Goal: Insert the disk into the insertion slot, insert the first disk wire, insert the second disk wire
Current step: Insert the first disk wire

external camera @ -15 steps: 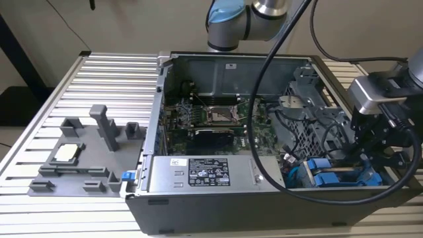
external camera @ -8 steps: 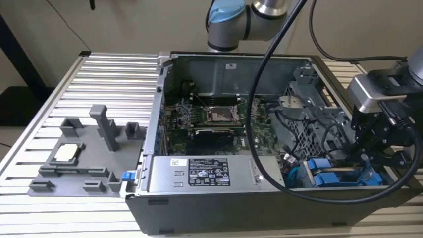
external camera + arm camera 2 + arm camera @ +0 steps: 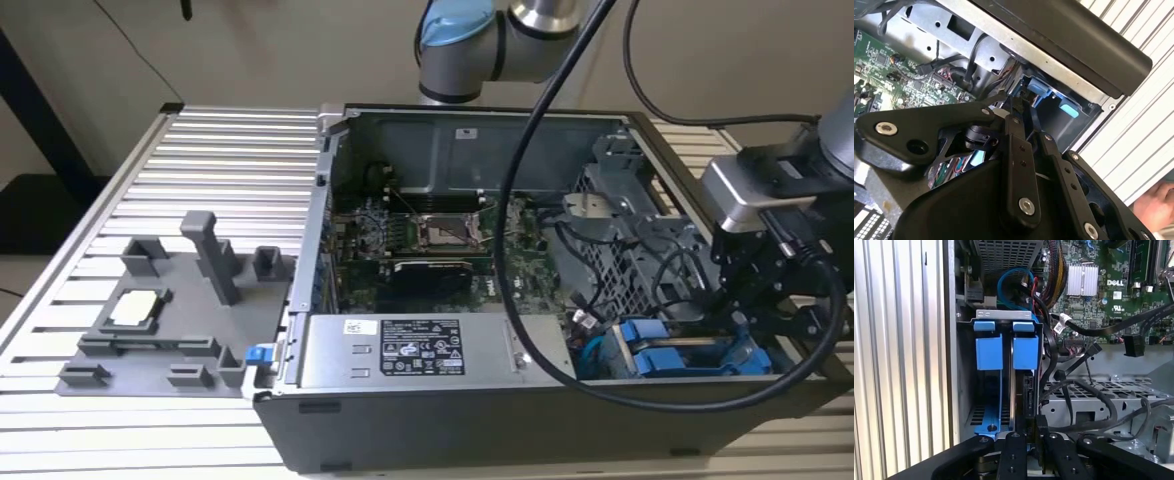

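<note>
Inside the open computer case, the insertion slot [image 3: 985, 425] [image 3: 741, 362] is a bay with blue rails. Two blue carrier tabs stand side by side in it. The disk [image 3: 1026, 352] sits edge-on in the bay under one of these tabs, also seen as a blue carrier [image 3: 661, 360] in the exterior view. My gripper [image 3: 1029, 437] [image 3: 1021, 107] [image 3: 734, 335] reaches down into the bay at the disk's end. Its fingers [image 3: 1012, 452] are close together on a black disk wire connector [image 3: 1029, 395], right beside the disk's edge.
Black cables [image 3: 1089, 410] loop over the metal bracket beside the bay. A perforated cage [image 3: 1004, 252], the motherboard [image 3: 427, 240] and a labelled power-supply box [image 3: 400, 350] fill the case. A grey fixture [image 3: 160, 320] stands on the ribbed table [image 3: 227, 150]. A person's hand [image 3: 1154, 205] is near.
</note>
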Robot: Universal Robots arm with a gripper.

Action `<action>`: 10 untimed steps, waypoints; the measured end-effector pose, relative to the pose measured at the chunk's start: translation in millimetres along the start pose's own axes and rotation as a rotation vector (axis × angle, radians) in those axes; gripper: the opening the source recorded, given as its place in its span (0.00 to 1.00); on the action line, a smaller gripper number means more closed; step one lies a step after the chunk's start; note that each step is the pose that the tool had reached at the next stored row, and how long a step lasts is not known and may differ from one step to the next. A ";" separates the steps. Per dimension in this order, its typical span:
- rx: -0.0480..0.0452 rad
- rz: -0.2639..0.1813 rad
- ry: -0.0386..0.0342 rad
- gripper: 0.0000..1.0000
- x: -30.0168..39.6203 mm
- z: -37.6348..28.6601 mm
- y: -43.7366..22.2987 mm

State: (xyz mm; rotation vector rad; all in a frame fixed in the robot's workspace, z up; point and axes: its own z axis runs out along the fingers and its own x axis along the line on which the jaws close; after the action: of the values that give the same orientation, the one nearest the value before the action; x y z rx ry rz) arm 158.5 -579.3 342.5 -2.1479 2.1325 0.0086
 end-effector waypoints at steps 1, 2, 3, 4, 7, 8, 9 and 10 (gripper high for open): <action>0.0003 0.000 0.0001 0.19 0.0 0.2 0.2; 0.0004 0.000 0.0000 0.19 -0.2 0.4 0.3; 0.0005 0.000 0.0001 0.19 -0.4 0.5 0.3; 0.0006 0.000 0.0001 0.19 -0.6 0.7 0.4; 0.0011 0.000 0.0002 0.19 -1.3 1.3 0.8; 0.0011 0.000 0.0002 0.19 -1.5 1.5 0.9; 0.0011 0.000 0.0003 0.19 -1.7 1.8 1.1; 0.0011 0.000 0.0006 0.19 -1.7 2.1 1.3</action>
State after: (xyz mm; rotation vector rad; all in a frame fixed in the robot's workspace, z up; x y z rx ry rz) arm 157.3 -577.5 340.5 -2.1473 2.1326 0.0067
